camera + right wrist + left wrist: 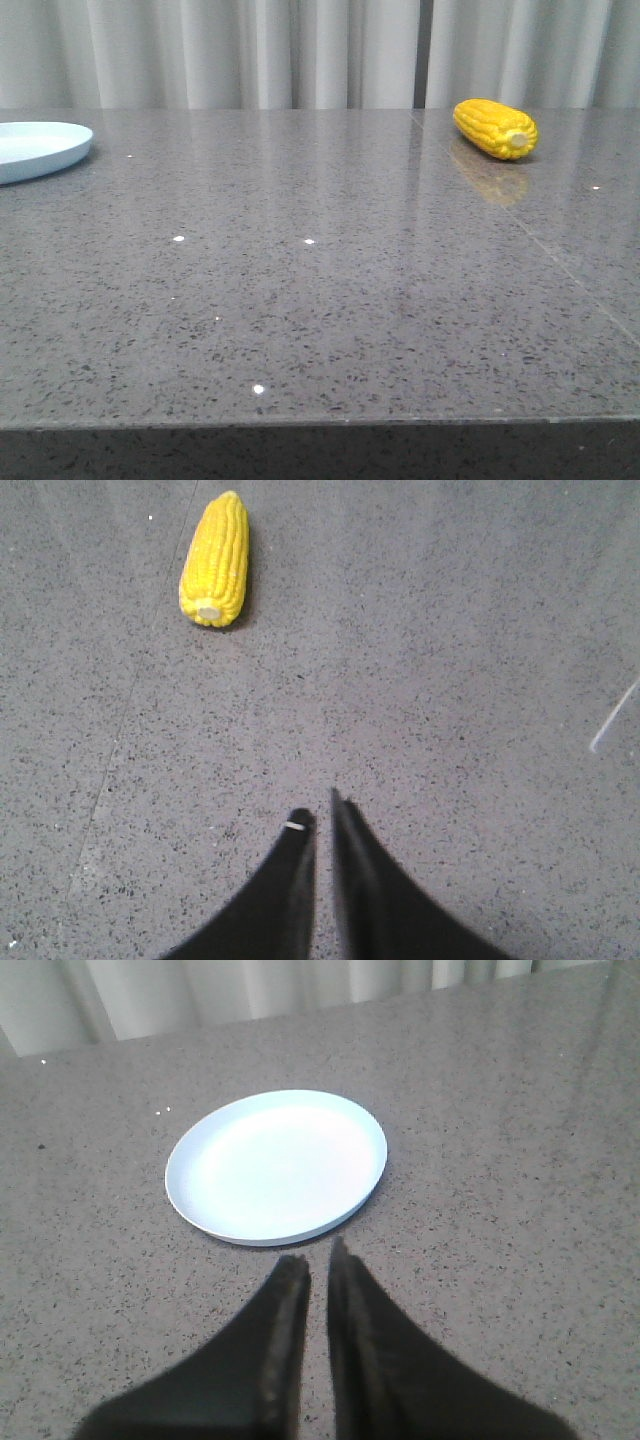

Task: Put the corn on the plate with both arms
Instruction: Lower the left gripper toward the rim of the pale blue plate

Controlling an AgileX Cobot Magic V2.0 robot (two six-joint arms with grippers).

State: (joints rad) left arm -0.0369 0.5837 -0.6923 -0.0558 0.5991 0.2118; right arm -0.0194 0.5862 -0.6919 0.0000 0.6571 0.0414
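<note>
Two task objects are seen on the grey speckled stone worktop (320, 300), set well apart from each other. The corn (495, 128) is found at the far right of the front view, lying on its side near the back edge of the worktop, its pale round stub end turned toward the camera and to the right. A dim yellow reflection of the cob is cast on the polished surface just in front of it. The plate (40, 148) is cut off by the left edge of the front view; only its right part is shown there, resting flat near the far left of the worktop. Pale pleated curtains (300, 50) are hung behind the worktop.

In the left wrist view, the whole plate (276, 1165) is shown, round, pale blue-white and bare, with nothing lying in it. The left claw (317, 1265) is held high above the worktop, apart from the plate, its two dark fingers drawn to a narrow slit with nothing between them.

In the right wrist view, the corn (214, 560) is seen lying well ahead of the right claw (315, 815), untouched, with its stub end pointed toward the claw. The fingers of this claw are likewise brought nearly together, only a thin gap being left, and nothing is gripped.
</note>
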